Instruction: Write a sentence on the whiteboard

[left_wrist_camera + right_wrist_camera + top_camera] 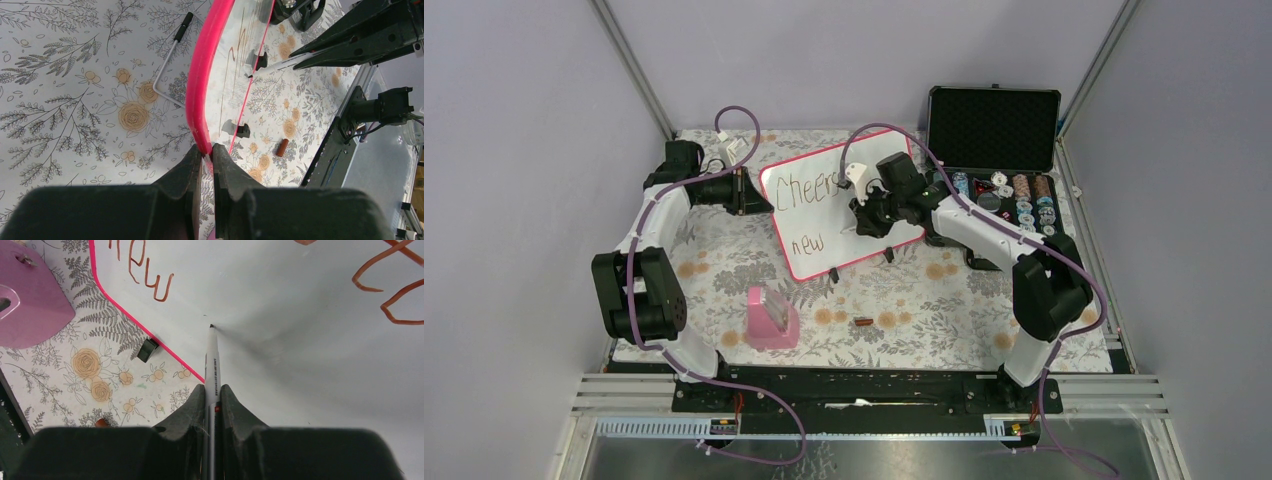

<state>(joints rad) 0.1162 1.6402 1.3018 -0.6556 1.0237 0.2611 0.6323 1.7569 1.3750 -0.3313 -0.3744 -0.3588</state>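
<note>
The whiteboard is set at mid-surface between the two arms, skewed so that its two black feet point toward the near edge, and it is steadied at its left side, where the left jaws are clamped on the pink frame. The board is tipped up, not lying flat. The sentence is part written: an upper line beginning "Cheer", its end hidden behind the right arm in the top view, and a lower line of "new" only. The right jaws are closed on a marker, whose tip is seen in the right wrist view on, or just off, the bare white to the right of "new"; contact cannot be settled. The step in hand is judged to be the start of the next word on the lower line. For the next move, the tip would have to be kept lightly on the board and drawn through small strokes, with a gap left after "new" and the line kept level. The left hold would have to be kept firm so that the board is not pushed along. A pink block and a small brown cap lie nearer the arm bases, well apart from the board.
</note>
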